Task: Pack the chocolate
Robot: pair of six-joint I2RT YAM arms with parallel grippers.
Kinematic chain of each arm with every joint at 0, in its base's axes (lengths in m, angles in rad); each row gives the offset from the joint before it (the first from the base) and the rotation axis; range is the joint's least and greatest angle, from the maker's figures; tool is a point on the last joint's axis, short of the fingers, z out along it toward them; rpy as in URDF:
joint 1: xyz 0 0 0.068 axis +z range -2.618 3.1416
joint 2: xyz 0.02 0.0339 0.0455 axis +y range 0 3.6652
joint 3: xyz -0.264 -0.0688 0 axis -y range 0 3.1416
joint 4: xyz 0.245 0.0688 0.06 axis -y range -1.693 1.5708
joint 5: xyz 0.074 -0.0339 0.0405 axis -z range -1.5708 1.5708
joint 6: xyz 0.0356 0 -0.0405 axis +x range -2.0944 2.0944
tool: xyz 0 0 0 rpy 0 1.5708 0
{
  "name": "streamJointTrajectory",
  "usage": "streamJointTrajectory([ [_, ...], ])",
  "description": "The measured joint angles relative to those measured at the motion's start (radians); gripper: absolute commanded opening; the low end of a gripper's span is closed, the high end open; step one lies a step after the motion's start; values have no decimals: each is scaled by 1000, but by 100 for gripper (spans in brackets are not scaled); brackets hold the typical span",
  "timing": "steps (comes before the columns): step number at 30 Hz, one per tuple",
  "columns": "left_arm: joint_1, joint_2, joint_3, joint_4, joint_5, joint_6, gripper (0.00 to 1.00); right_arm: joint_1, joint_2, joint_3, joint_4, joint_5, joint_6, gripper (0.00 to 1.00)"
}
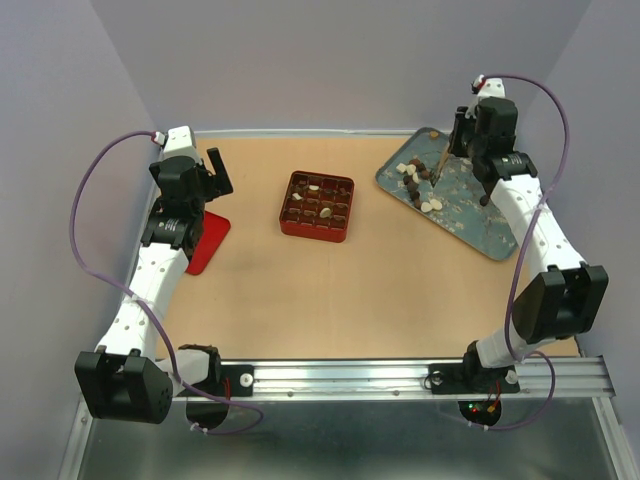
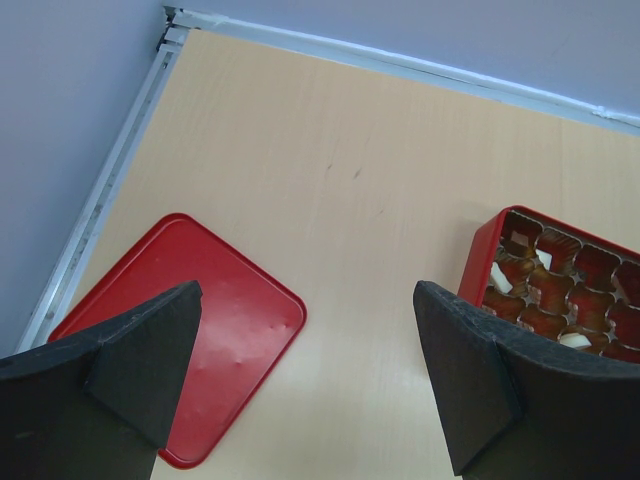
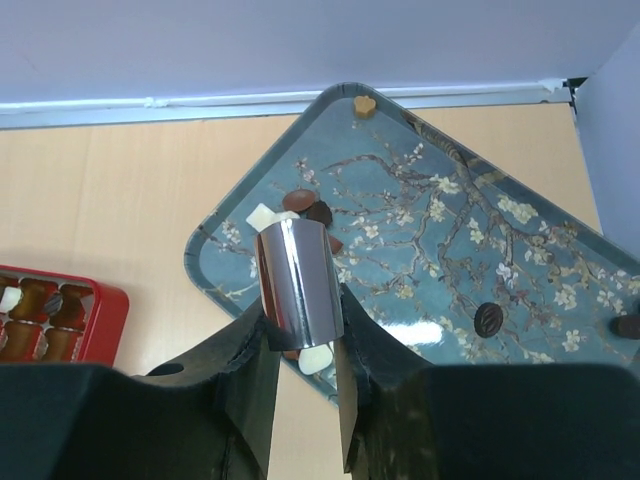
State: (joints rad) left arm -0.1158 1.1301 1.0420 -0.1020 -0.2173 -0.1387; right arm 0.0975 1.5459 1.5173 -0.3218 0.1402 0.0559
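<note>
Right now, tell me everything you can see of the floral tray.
The tray is a rounded rectangle with a raised rim, glossy blue-grey with white blossom branches. It lies flat and skewed at the table's far right. Loose chocolate clusters near its left end, a few pieces scattered elsewhere. The right gripper, shut on metal tongs, hangs over it.

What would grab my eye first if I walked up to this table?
Probably the red gridded box in the middle of the table, partly filled with chocolate pieces. Next, the blue flowered tray at the far right, where the right gripper clamps shiny metal tongs above a scatter of loose pieces. The left gripper hangs open by a flat red lid at the left edge.
</note>
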Motion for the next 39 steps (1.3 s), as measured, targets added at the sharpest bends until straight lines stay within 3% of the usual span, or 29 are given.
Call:
streamJointTrajectory([
  [19, 0, 0, 0, 0, -1, 0, 99, 0, 199, 103, -6, 43, -18, 36],
  [39, 13, 0, 0, 0, -1, 0, 99, 0, 304, 192, 19, 34, -49, 44],
])
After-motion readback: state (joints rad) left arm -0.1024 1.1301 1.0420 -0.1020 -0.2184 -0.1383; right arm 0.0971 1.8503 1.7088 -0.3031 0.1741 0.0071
